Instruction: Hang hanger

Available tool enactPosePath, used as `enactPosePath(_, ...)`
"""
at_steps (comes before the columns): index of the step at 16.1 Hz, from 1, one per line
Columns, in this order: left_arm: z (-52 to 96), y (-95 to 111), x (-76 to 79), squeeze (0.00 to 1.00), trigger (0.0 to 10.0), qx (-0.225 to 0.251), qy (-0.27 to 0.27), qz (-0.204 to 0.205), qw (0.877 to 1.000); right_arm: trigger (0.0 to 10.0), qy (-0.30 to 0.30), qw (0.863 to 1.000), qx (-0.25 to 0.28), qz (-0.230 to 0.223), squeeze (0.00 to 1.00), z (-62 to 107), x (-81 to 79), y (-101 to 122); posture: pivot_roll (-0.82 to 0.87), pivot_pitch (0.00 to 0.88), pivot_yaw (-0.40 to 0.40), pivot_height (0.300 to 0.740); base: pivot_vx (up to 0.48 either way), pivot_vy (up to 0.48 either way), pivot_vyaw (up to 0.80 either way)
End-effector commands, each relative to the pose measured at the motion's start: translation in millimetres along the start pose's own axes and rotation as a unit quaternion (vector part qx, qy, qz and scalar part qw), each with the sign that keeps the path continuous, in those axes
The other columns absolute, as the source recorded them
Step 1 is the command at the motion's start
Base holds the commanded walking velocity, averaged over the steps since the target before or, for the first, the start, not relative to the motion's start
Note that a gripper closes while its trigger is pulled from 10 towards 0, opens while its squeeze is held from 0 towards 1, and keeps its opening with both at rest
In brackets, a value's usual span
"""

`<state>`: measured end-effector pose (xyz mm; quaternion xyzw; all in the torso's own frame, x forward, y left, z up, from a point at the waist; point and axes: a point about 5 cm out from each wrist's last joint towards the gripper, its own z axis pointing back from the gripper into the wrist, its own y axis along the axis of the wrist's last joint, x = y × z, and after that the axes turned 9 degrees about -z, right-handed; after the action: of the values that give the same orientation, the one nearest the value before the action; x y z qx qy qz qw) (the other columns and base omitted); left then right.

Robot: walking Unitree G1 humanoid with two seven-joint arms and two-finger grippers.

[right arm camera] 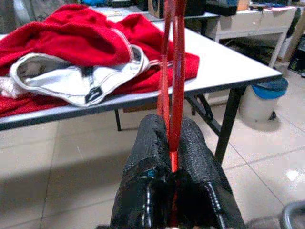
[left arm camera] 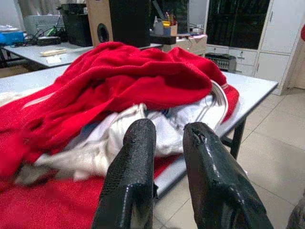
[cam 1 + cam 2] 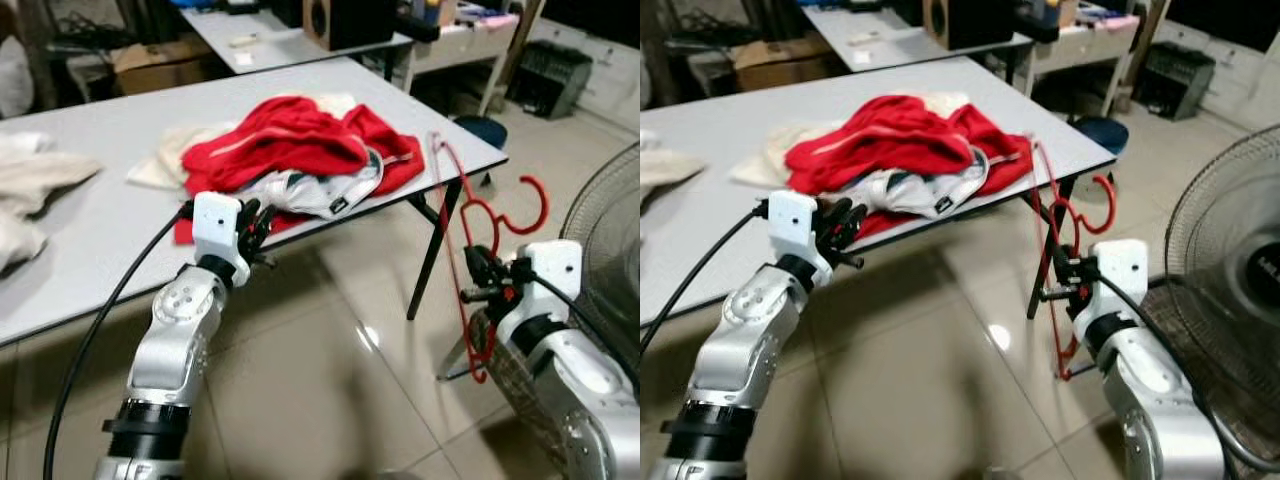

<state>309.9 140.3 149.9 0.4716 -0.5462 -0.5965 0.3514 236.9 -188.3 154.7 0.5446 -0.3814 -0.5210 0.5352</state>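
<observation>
right gripper (image 1: 172,143): fingers clamped on the red plastic hanger (image 3: 470,215), held upright beside the grey table's (image 3: 110,140) corner, above the floor; left gripper (image 2: 164,157): fingers slightly parted, holding nothing, at the table edge facing the heap of red and white clothes (image 3: 300,155).

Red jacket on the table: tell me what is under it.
Under the red jacket lies a white garment with dark trim, poking out at the front, and a cream cloth on the far left side. Both rest on the grey table. Anything deeper is covered.
</observation>
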Motion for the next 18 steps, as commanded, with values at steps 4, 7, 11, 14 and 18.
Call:
enactPosePath(4, -9.0, 15.5, -8.2, 0.00, 10.0, 0.025, 0.030, -0.003, 0.999, 10.0, 0.017, 0.999, 0.019, 0.035, 0.00, 0.3, -0.8, 7.8, -0.17, 0.033, 0.057, 0.740, 0.336, 0.000, 0.00)
enactPosePath(7, -7.3, 11.7, -5.7, 0.00, 10.0, 0.019, 0.021, 0.003, 1.000, 10.0, 0.022, 0.998, 0.016, 0.050, 0.00, 0.1, -1.6, 9.6, -0.17, 0.032, 0.054, 0.740, 0.344, 0.000, 0.53)
enactPosePath(11, -7.7, 11.5, -5.4, 0.00, 10.0, 0.022, 0.033, 0.010, 0.999, 10.0, 0.037, 0.997, 0.025, 0.059, 0.00, -0.8, -1.5, 15.1, -0.17, 0.031, 0.046, 0.740, 0.371, 0.000, 0.20)
enactPosePath(14, -6.3, 5.1, -3.5, 0.60, 10.0, -0.001, 0.004, 0.043, 0.999, 10.0, 0.086, 0.990, 0.021, 0.112, 0.00, 4.7, 0.2, 22.8, -0.17, 0.025, 0.051, 0.740, 0.000, 0.000, 0.00)
enactPosePath(18, -25.3, -10.0, -3.6, 1.00, 10.0, -0.039, -0.031, 0.026, 0.998, 10.0, 0.117, 0.984, 0.010, 0.134, 0.00, 9.1, 2.5, 24.3, -0.17, 0.000, 0.041, 0.740, 0.000, 0.000, 0.00)
